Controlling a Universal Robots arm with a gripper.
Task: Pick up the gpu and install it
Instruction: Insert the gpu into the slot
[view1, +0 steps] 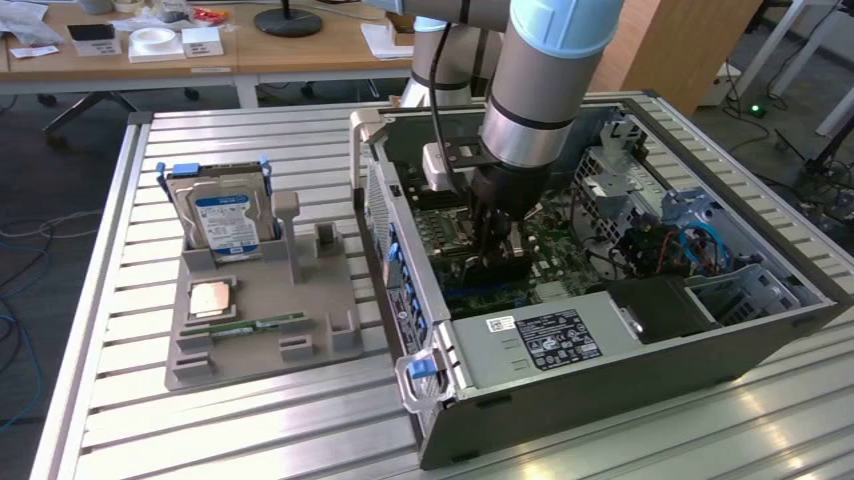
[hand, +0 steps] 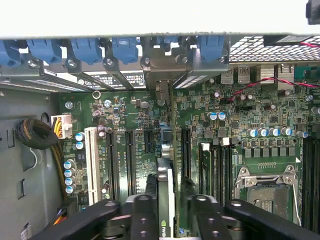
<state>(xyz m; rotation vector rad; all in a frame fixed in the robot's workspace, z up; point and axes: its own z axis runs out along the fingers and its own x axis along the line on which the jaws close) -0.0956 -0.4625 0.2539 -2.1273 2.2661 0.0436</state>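
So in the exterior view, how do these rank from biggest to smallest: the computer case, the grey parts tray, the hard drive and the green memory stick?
1. computer case
2. grey parts tray
3. hard drive
4. green memory stick
They sit at similar distances from the camera, so the order looks safe.

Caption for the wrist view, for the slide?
The gpu edge-on at the expansion slots of the motherboard, gripper straddling it.
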